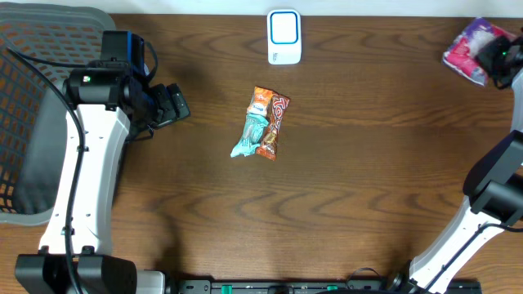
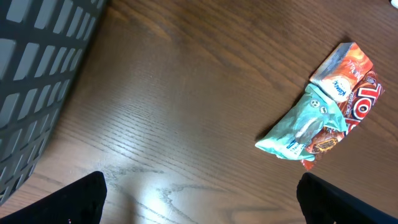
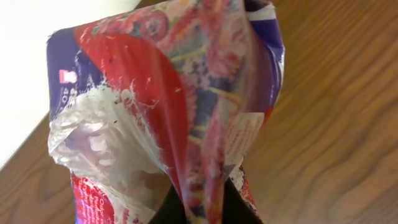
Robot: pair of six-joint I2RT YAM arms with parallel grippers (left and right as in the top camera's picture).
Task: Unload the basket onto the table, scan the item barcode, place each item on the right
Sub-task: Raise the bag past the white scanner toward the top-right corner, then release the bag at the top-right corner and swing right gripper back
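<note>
A crinkled pink, red and purple packet (image 1: 467, 49) hangs at the table's far right corner, and it fills the right wrist view (image 3: 168, 106). My right gripper (image 1: 500, 59) (image 3: 205, 208) is shut on its lower fold. No barcode shows on the packet. The white scanner with a blue outline (image 1: 284, 37) stands at the back middle, well left of the packet. My left gripper (image 1: 175, 104) (image 2: 199, 202) hovers wide open over bare wood at the left, holding nothing.
A teal packet (image 1: 248, 137) (image 2: 301, 127), an orange packet and a brown packet (image 1: 271, 114) (image 2: 354, 78) lie together mid-table, right of the left gripper. A grey mesh basket (image 1: 33, 106) (image 2: 37, 68) stands off the table's left edge.
</note>
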